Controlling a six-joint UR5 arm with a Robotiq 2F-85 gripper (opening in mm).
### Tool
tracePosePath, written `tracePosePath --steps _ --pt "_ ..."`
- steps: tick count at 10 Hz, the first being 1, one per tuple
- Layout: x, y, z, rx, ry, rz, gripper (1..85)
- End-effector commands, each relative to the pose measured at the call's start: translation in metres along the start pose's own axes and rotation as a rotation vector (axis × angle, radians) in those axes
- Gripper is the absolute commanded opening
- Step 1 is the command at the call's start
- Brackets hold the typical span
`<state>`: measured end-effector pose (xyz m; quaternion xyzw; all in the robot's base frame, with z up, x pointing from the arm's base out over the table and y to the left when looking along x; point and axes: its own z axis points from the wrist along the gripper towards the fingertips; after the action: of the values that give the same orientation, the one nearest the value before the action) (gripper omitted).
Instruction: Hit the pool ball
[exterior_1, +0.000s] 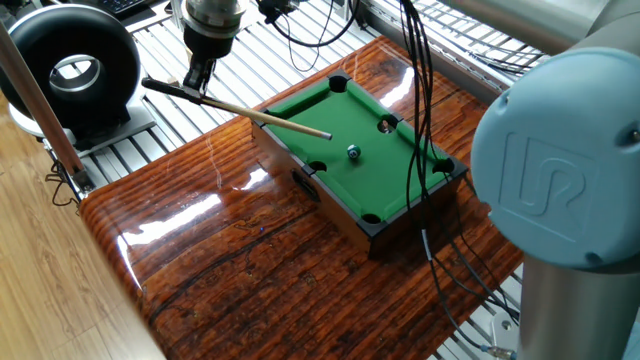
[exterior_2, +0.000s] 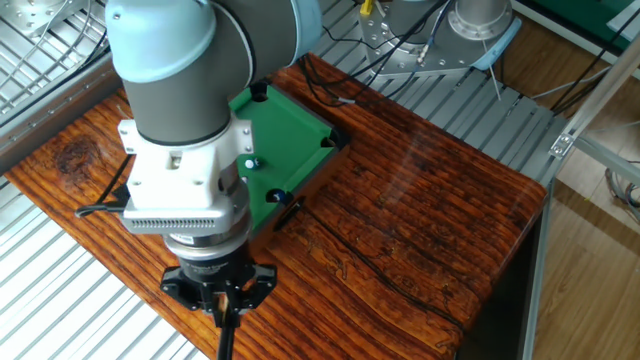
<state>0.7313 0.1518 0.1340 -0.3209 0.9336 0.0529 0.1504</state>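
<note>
The pool ball (exterior_1: 353, 152) is small, dark and glossy and rests on the green felt of the mini pool table (exterior_1: 385, 185), near its middle. It also shows in the other fixed view (exterior_2: 250, 164). My gripper (exterior_1: 195, 82) is shut on the dark butt end of the long pale cue stick (exterior_1: 262, 118), left of the table. The cue slopes across the table's near-left rim, and its tip hangs over the felt a short gap left of the ball. In the other fixed view my gripper (exterior_2: 226, 297) is at the bottom edge.
The mini table stands on a glossy wooden tabletop (exterior_1: 250, 250). A black round fan-like device (exterior_1: 70, 70) stands at the far left. Black cables (exterior_1: 420, 120) hang over the table's right side. A large arm joint (exterior_1: 560, 180) blocks the right foreground.
</note>
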Motion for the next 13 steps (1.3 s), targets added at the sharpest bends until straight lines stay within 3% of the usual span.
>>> tracePosePath --steps 1,3,7,11,13 --pt "0.007 -0.018 0.012 0.014 0.027 0.040 1.0" --pt "0.014 -0.012 0.015 -0.017 0.049 0.065 1.0" --pt "0.014 -0.003 0.018 -0.019 0.053 0.065 1.0" --pt "0.019 -0.009 0.020 -0.003 0.058 0.052 1.0" --pt "0.020 0.005 0.017 -0.029 0.058 0.037 1.0"
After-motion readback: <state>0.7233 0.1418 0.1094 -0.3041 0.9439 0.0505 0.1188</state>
